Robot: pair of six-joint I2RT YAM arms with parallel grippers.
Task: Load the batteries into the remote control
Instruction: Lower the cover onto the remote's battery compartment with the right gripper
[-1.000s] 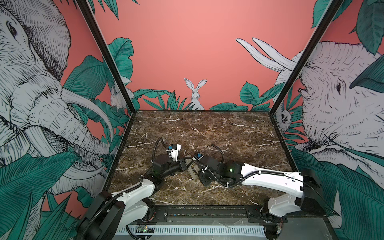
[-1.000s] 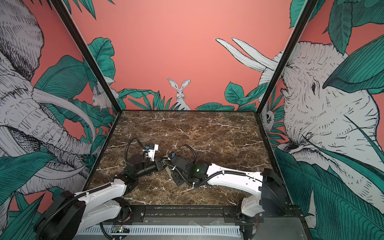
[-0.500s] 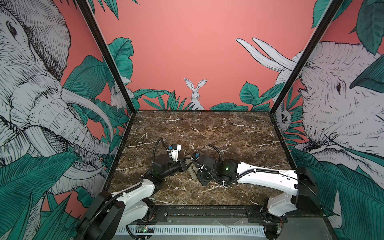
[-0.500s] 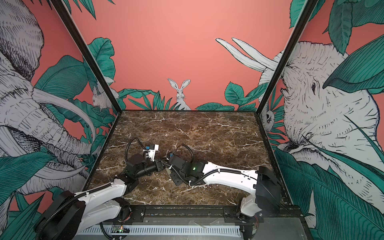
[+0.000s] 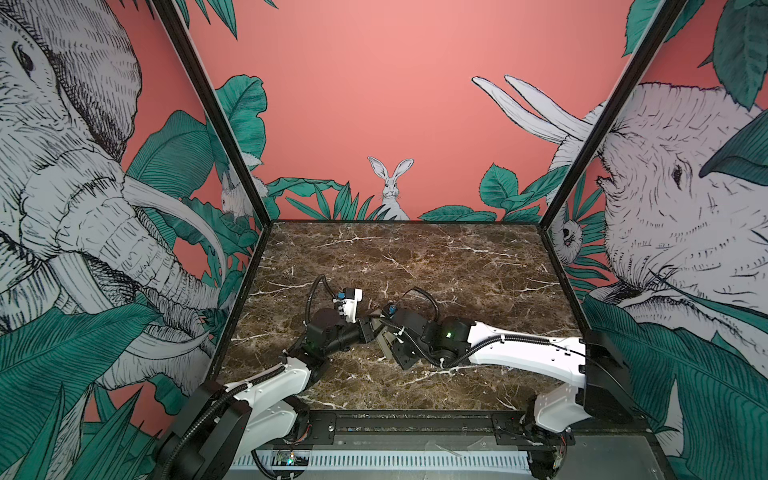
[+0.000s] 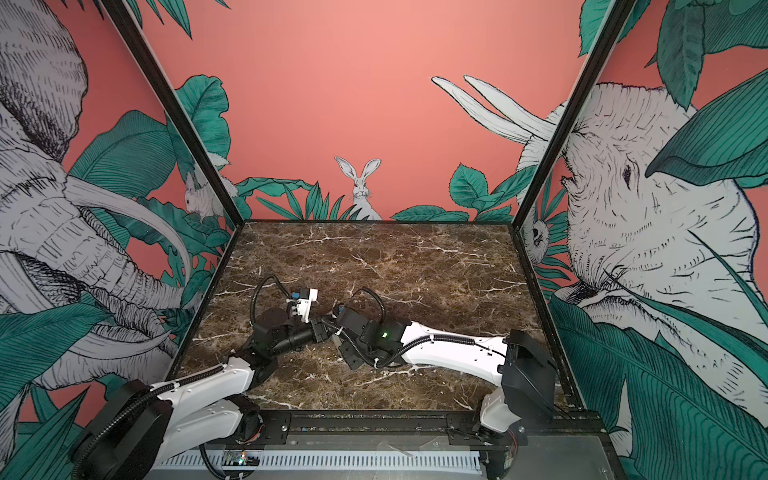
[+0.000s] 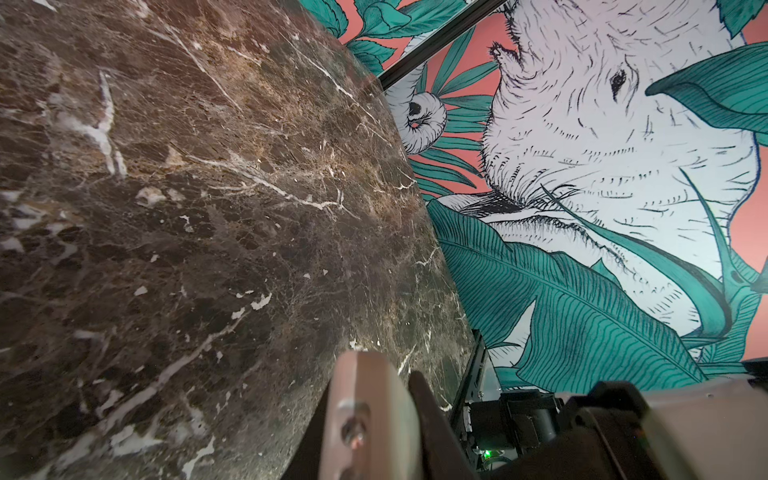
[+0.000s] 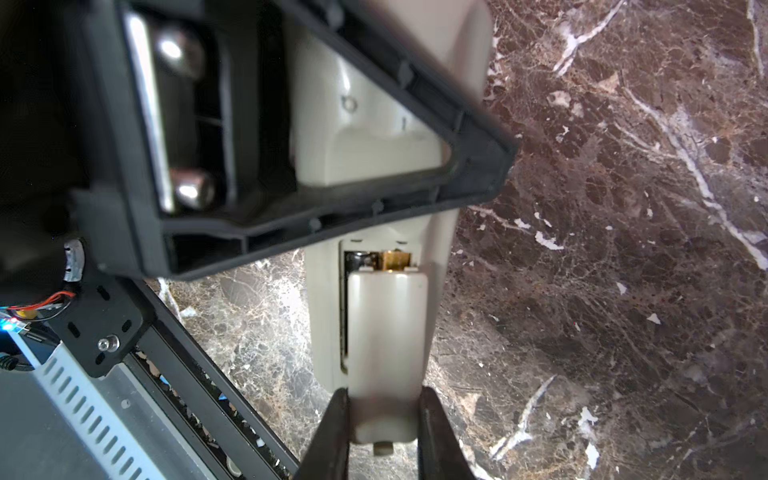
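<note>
The remote control [image 8: 374, 307] is held back up above the counter [image 8: 623, 249], batteries [image 8: 376, 258] glimpsed in its bay, its long axis running straight ahead of the right fingers [image 8: 436, 436]. Those fingers are clamped narrowly on the battery cover [image 8: 386, 357], part-slid over the bay. The left fingers [image 7: 374, 415] are shut, pressed near the remote's far end

Brown marble-look tabletop [image 5: 436, 266]; remote control [image 8: 440, 291] is held above it, near the middle.

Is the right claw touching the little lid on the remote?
Touching. The right wrist view shows the right claw squeezing the lid from both sides.
</note>
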